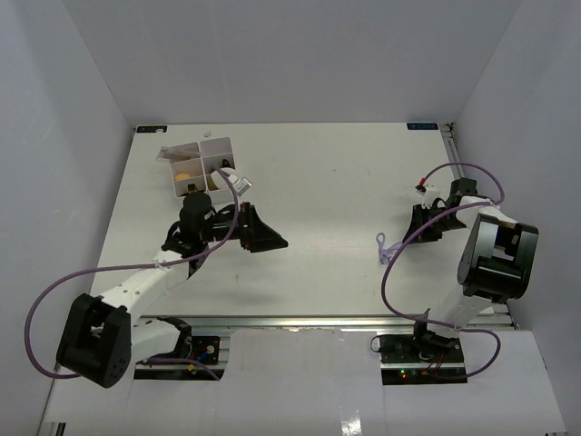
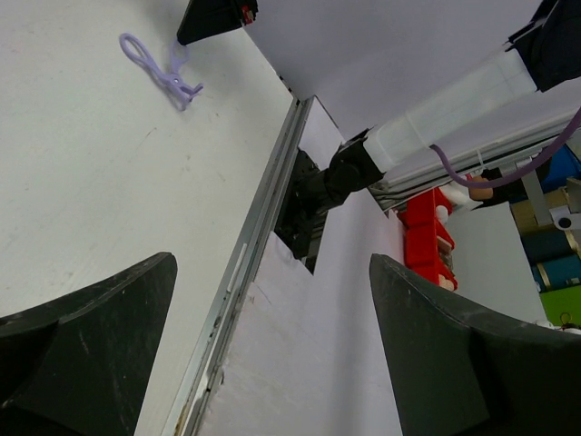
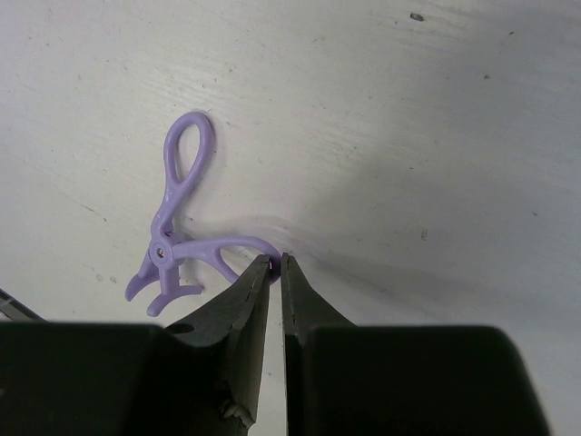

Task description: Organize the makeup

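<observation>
A purple scissor-shaped eyelash curler (image 3: 172,238) lies on the white table; it also shows in the top view (image 1: 383,245) and the left wrist view (image 2: 162,65). My right gripper (image 3: 275,262) is shut on one of its handle loops, low on the table at the right (image 1: 406,236). My left gripper (image 1: 266,232) is wide open and empty (image 2: 272,363), just below and right of the white compartmented box (image 1: 214,145). The box holds a beige sponge (image 1: 184,173), a black-and-gold lipstick tube (image 1: 193,189) and clear packets (image 1: 172,153). The other makeup is too small to tell.
A small whitish item (image 1: 236,179) lies at the box's right corner under the left arm's purple cable. The table's metal front edge (image 2: 245,245) runs in front of the left gripper. Grey walls close in the left, back and right.
</observation>
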Robot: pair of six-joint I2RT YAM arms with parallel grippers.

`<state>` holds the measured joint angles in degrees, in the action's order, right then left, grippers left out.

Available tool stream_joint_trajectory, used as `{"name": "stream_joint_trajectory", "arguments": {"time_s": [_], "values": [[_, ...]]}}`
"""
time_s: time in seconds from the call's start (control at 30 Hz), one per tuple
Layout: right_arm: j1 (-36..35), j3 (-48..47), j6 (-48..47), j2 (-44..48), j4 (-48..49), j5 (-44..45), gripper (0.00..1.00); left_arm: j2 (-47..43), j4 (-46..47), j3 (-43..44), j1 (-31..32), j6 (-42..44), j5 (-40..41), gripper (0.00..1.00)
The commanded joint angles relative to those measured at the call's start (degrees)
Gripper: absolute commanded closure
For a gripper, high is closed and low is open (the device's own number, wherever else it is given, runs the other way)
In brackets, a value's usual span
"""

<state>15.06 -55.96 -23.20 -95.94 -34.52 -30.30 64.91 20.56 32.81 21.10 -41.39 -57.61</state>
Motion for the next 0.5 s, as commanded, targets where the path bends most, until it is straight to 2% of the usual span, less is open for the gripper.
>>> {"name": "stream_joint_trajectory", "arguments": {"time_s": [0.0, 0.2, 0.47], "values": [[-0.82, -1.04, -1.32, 1.46, 0.72, -3.04, 0.85, 5.61, 1.41, 4.24, 6.33, -0.83, 6.75, 0.02], [-2.36, -0.97, -1.16, 1.79, 1.26, -3.85, 0.85, 14.57, 4.44, 7.74, 12.77, -3.81, 9.98, 0.02], [-4.62, -2.92, -0.30, -0.44, 1.72, -3.73, 0.85, 23.50, 4.40, 13.53, 17.54, -4.92, 13.41, 0.02]]}}
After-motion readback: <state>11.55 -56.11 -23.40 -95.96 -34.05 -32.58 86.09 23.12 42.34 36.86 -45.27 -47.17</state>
